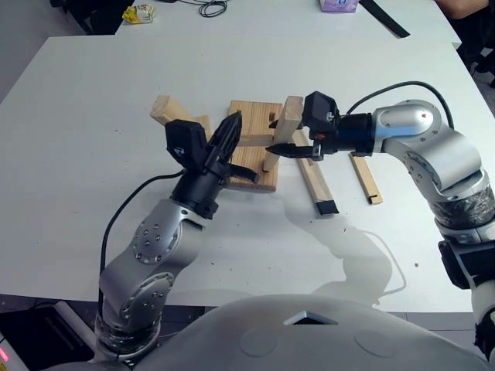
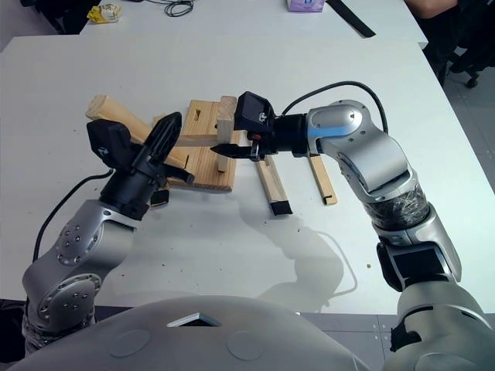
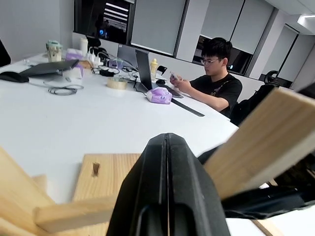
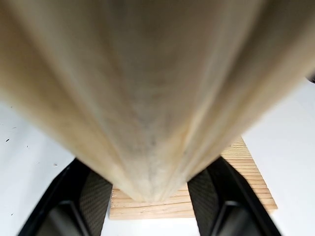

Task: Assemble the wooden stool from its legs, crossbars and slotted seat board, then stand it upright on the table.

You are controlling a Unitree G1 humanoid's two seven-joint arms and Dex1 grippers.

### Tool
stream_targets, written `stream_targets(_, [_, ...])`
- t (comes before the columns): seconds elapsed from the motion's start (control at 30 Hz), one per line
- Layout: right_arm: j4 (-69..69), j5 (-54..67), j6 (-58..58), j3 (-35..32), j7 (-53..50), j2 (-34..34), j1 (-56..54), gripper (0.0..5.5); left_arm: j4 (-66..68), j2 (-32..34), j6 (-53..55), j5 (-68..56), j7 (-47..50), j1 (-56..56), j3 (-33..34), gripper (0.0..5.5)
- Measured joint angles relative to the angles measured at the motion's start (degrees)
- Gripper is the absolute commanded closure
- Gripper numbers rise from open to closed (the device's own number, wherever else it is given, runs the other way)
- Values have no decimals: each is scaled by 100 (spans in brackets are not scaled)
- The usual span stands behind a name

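Right end effector point(image 1: 288, 148) clamped on a leg point(image 1: 291, 114) over the seat board point(image 1: 259, 175); left end effector point(image 1: 230, 130) pinched together beside the crossbar point(image 1: 252, 141)

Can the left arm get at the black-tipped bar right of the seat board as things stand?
Probably not cleanly. The black-tipped bar lies on the right side of the seat board, by the right gripper, which is shut on a leg. The left gripper would have to cross both.
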Motion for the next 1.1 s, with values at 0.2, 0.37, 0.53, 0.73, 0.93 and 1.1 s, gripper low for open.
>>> stream_targets(0.2, [153, -59, -110, 67, 157, -3, -115, 345, 105, -440, -79, 437, 37, -33, -267, 550])
stream_targets(0.37, [184, -86, -154, 89, 189, 2, -136, 345, 398, -704, -263, 839, 61, -227, -81, 550])
stream_targets(0.53, [177, -95, -164, 99, 189, 1, -135, 345, 661, -949, -187, 993, 80, -245, 6, 550])
stream_targets(0.73, [217, -107, -164, 112, 189, 20, -145, 345, 857, -1170, 423, 849, 74, -26, -185, 550])
stream_targets(0.93, [266, -123, -110, 135, 167, 63, -212, 345, 913, -1189, 448, 987, 11, -55, -163, 550])
stream_targets(1.1, [310, -157, -123, 186, 161, 111, -290, 345, 774, -1477, 229, 703, -179, -424, 231, 550])
